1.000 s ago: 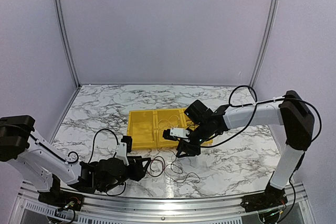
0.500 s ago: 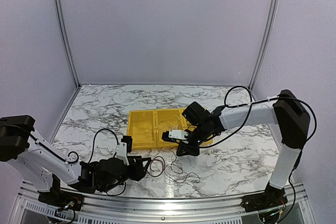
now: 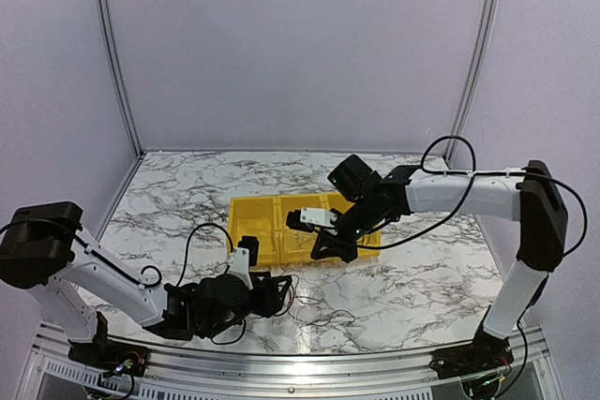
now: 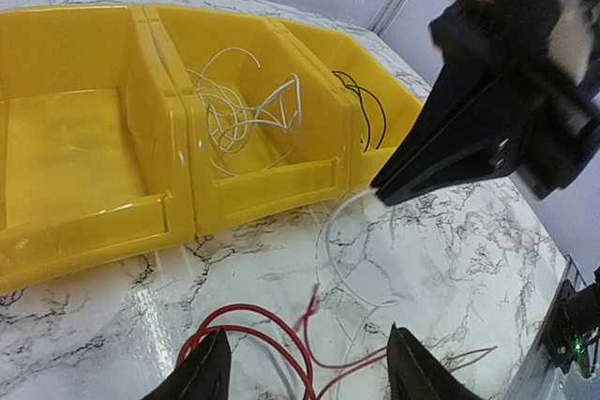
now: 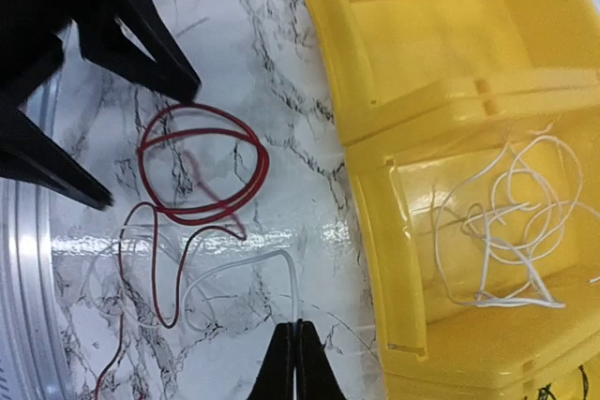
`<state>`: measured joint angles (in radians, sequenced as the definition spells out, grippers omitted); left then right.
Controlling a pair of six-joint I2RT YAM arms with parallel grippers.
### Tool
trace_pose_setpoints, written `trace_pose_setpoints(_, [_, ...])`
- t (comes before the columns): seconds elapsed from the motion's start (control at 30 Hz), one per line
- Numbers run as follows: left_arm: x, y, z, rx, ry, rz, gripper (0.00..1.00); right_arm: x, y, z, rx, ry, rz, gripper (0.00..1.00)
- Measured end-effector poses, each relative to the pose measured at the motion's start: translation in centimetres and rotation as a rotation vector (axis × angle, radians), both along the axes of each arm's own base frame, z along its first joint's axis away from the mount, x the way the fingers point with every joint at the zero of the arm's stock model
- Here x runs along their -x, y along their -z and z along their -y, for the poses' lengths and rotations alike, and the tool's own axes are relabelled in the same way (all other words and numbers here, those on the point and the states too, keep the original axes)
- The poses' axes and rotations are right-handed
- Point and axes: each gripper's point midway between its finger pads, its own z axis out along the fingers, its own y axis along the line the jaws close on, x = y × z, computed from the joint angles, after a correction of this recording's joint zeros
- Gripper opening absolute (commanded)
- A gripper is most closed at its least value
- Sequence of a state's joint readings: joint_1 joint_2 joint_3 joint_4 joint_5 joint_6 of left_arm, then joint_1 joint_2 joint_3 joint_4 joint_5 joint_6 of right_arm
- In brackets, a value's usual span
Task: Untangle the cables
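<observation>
With right claw (image 5: 297, 339) clamped on the white wire (image 5: 294, 288) and left claw (image 4: 309, 372) apart, risks dragging the tangled red wire (image 5: 202, 161) along.

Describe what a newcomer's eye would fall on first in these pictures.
The bright yellow bin sits mid-way across the marble table, with a tangle of white cables in its middle compartment. Just in front of it, the right claw is pinched shut on a white cable that curves onto the table, beside red cable loops lying near the left claw.
</observation>
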<state>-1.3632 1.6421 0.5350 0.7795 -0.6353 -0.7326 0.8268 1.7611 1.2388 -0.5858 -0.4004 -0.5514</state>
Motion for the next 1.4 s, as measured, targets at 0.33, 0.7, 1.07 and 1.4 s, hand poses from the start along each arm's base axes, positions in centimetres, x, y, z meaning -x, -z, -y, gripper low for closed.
trace_pose_setpoints(0.33, [-2.1, 0.3, 5.0, -0.026, 0.064, 0.008, 0.56, 1.7, -11.4, -1.6, -0.220, -0.080, 0.025, 0.00])
trace_pose_setpoints(0.7, [-2.5, 3.8, 6.4, -0.051, 0.133, -0.078, 0.43, 2.6, -28.6, -1.5, -0.566, -0.167, 0.176, 0.00])
trace_pose_setpoints(1.07, [-3.4, 5.5, 6.3, -0.016, 0.139, -0.158, 0.37, 3.0, -42.6, 2.4, -0.837, -0.179, 0.370, 0.00])
trace_pose_setpoints(1.4, [-2.5, 5.5, 4.8, 0.014, 0.153, -0.169, 0.43, 0.9, -37.9, 1.4, -0.767, -0.126, 0.294, 0.00])
